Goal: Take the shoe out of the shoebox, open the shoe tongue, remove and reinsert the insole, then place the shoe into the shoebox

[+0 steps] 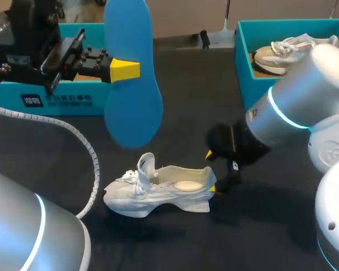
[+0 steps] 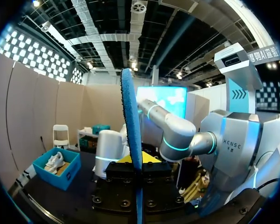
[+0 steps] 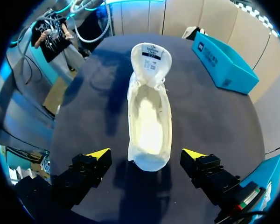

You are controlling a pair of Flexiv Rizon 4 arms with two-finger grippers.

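My left jaws are clamped on the blue insole [image 1: 133, 96] [image 2: 130, 116], one yellow tip on each face, and hold it edge-up, clear of the black surface [image 1: 186, 73]. In the head view the insole hangs at 11 o'clock from the white shoe [image 1: 158, 192] [image 3: 149, 116]. The shoe stands upright on its sole near the middle of the surface, toe toward 9 o'clock, heel toward 3 o'clock. Its tongue [image 1: 147, 164] is lifted, and the opening shows a pale inner bed. My right jaws stand apart at the heel, one yellow tip on each side, not clamped. One teal shoebox [image 1: 56, 101] sits at 10 o'clock on the surface. A second teal shoebox [image 1: 246, 62], at 2 o'clock, contains another shoe [image 1: 282, 53].
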